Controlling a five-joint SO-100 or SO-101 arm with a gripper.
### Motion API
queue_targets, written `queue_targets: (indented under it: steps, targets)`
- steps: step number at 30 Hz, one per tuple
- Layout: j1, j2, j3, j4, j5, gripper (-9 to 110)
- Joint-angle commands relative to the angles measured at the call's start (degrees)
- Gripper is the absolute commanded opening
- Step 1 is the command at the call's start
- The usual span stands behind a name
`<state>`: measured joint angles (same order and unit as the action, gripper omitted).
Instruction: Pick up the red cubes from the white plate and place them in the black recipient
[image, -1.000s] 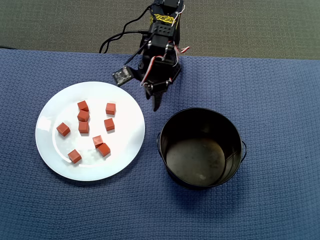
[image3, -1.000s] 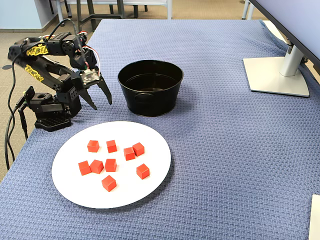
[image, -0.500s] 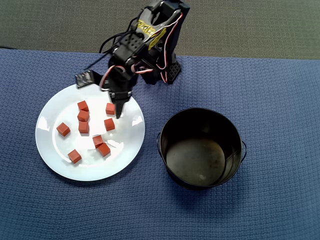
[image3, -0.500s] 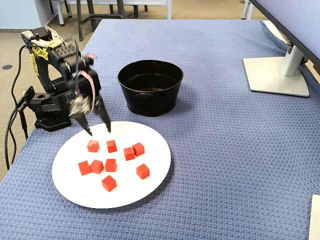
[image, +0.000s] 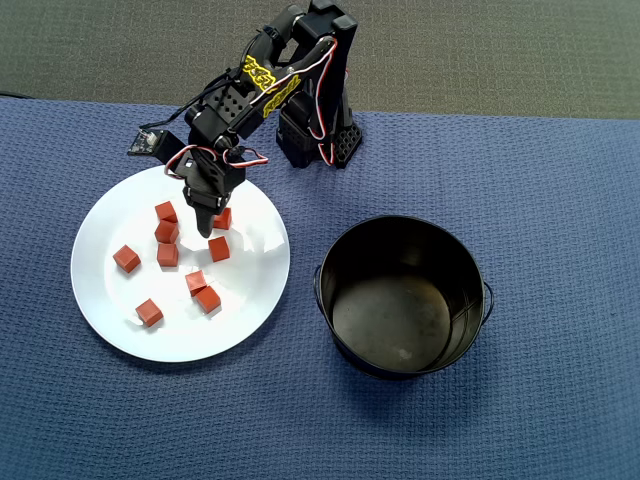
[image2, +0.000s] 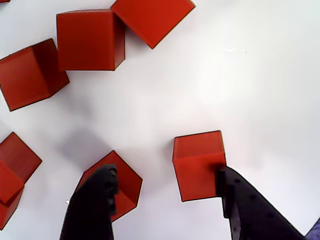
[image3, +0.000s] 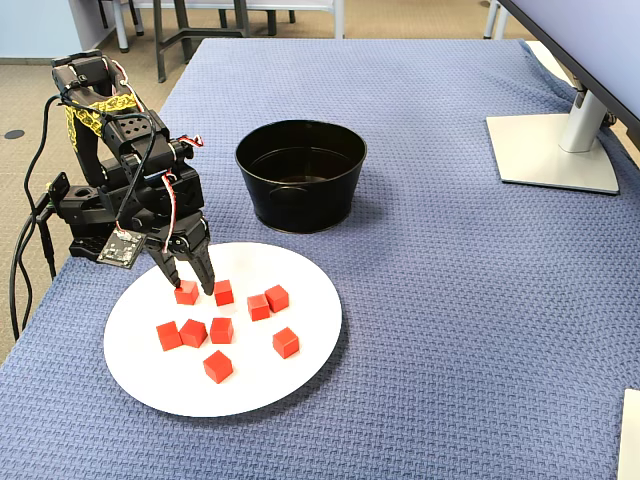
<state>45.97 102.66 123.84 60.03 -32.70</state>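
The robot's hand (image2: 165, 192) hangs open over the white plate (image: 110, 320), holding nothing, fingers straddling one red cube (image2: 199, 165). A clean pickup likely means centring before closing, then carrying to the black pot (image: 403, 296).

The gripper (image2: 165, 187) is reaching in from the bottom edge, its two black fingertips (image2: 102, 187) spread apart over the white plate (image2: 250, 75). One of the red cubes (image2: 198, 164) is sitting between them, seemingly touching the right fingertip; others are crowding the upper left.
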Motion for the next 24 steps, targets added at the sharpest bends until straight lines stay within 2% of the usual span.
queue_targets:
  steps: [1, 6, 11, 19, 24]
  targets:
    - [-1.7, 4.1, -1.4, 2.5, 0.4, 18]
    - [-3.5, 9.9, -1.7, 8.4, 0.5, 18]
    - [-4.0, 12.6, 2.3, 9.0, -3.1, 18]
    - [0.3, 11.2, 7.6, 4.0, -14.1, 17]
    - [2.1, 7.5, 6.9, 0.6, -16.4, 17]
